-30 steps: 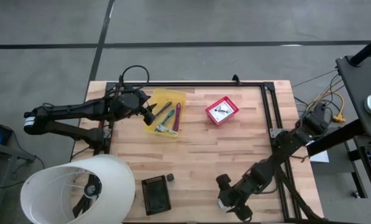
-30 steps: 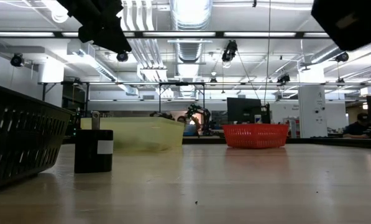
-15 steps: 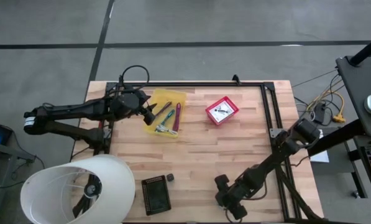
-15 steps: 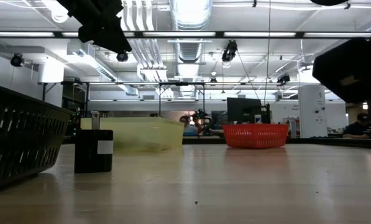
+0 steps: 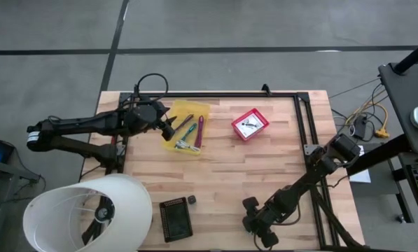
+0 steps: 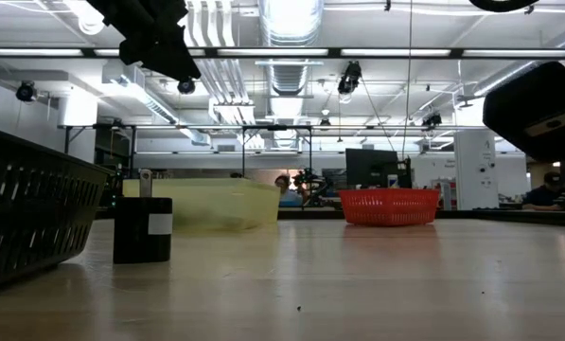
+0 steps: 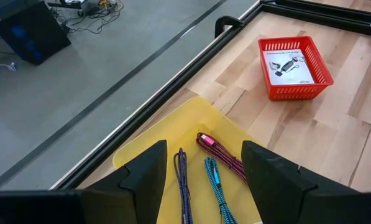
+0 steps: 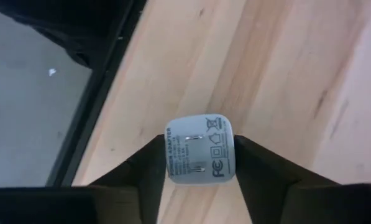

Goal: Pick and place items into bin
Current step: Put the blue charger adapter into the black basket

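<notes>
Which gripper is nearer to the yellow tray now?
Left. The left gripper hovers at the yellow tray's edge, fingers open. The right gripper is far across the table, shut on a white charger.

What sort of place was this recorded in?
Likely an open robotics lab or workshop: exposed ceiling ducts, monitors on benches behind the wooden table, and bare concrete floor.

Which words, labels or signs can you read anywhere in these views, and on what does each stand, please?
"FC": on the white charger plug held in the right gripper; it also reads "POWER ADAPTER"; the rest is too small to read.
White packet in the red basket: print too small.
Dark cube's white label: blank or unreadable.
</notes>
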Controlling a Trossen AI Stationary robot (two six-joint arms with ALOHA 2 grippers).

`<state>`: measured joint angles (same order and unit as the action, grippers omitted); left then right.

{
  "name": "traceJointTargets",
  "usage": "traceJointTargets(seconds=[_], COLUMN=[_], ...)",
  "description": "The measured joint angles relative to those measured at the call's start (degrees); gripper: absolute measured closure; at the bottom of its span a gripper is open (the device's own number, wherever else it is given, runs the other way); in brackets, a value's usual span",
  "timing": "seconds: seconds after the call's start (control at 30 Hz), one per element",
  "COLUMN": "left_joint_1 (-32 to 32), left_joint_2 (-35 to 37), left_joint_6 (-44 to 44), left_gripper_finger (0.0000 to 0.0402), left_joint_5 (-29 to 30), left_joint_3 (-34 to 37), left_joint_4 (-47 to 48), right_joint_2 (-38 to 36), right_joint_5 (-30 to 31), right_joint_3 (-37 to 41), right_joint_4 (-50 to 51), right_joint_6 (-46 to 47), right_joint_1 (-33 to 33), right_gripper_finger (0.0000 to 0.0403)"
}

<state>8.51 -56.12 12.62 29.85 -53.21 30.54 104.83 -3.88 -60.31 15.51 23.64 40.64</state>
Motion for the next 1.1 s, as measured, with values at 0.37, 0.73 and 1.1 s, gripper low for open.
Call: traceJointTargets(seconds=[0.37, 0.73, 1.1], left_joint_1=[0.0, 0.0, 0.1], left_joint_2=[0.0, 0.0, -0.6], left_joint_6=[0.0, 0.2, 1.5], left_gripper_finger=[0.021, 0.021, 0.021], left_joint_5=[-0.2, -11.8, -39.8], left_joint_3=[0.0, 0.1, 2.4], left_joint_4=[0.0, -1.3, -23.2], right_joint_2=[-1.4, -9.8, -17.2], right_joint_5=[-0.3, 26.2, 44.6], right_joint_3=[0.0, 0.0, 0.0], right_joint_4=[0.1, 0.0, -23.6], right_joint_6=[6.2, -0.8, -21.3], right_joint_1=[-2.8, -12.7, -19.5], right_gripper_finger=[0.0268, 0.0268, 0.0268])
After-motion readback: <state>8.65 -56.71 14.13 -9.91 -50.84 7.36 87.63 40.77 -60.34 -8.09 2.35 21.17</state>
